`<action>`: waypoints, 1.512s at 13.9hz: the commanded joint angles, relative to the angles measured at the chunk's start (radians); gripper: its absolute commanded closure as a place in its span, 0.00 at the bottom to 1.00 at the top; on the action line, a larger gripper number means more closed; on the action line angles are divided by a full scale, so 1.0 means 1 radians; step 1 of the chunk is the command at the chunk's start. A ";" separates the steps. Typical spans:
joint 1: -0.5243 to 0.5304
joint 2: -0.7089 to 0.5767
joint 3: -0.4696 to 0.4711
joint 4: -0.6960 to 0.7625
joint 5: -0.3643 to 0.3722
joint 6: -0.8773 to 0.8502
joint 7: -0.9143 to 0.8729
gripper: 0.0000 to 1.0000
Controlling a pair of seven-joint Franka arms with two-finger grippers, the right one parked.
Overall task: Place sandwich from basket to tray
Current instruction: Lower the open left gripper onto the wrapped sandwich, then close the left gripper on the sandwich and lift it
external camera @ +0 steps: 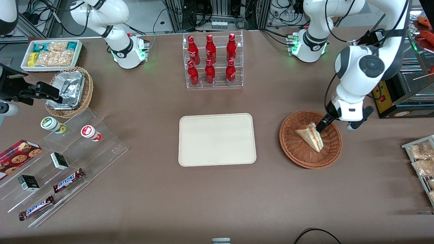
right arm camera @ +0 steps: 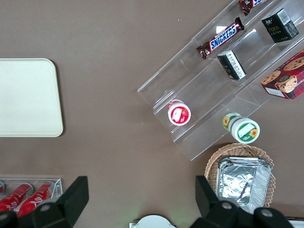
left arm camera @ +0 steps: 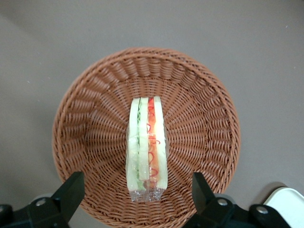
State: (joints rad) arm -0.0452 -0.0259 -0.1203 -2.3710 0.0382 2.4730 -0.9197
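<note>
The sandwich (external camera: 311, 135), a wedge of pale bread in clear wrap with red and green filling, lies in the round reddish-brown wicker basket (external camera: 295, 145). In the left wrist view the sandwich (left arm camera: 147, 147) lies across the middle of the basket (left arm camera: 90, 123). My left gripper (external camera: 320, 126) hangs just above the basket, over the sandwich's end farther from the front camera. It is open and empty; in the wrist view the gripper (left arm camera: 137, 194) has its fingers (left arm camera: 71, 190) spread wide on both sides of the sandwich's wrapped end. The cream-white tray (external camera: 217, 139) lies bare at the table's middle.
A clear rack of red bottles (external camera: 213, 61) stands farther from the front camera than the tray. Toward the parked arm's end are a foil-filled light wicker basket (external camera: 70, 90), a white snack bin (external camera: 51, 55) and clear steps with snacks (external camera: 61, 169). A rack of snack bags (external camera: 422, 159) lies at the working arm's end.
</note>
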 commanded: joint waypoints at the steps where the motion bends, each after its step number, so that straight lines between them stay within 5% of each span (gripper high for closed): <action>1: -0.002 0.036 -0.007 -0.011 0.000 0.052 -0.025 0.00; 16: -0.001 0.221 -0.016 -0.033 0.005 0.219 -0.024 0.02; 17: -0.001 0.227 -0.016 -0.030 0.005 0.224 -0.024 0.21; 19: -0.002 0.242 -0.016 -0.022 0.005 0.236 -0.021 0.78; 20: -0.002 0.245 -0.015 -0.020 0.009 0.239 -0.018 0.99; 21: -0.002 0.242 -0.015 -0.016 0.014 0.238 -0.007 1.00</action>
State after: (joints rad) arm -0.0452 0.2095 -0.1334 -2.3950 0.0390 2.6856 -0.9230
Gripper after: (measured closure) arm 0.357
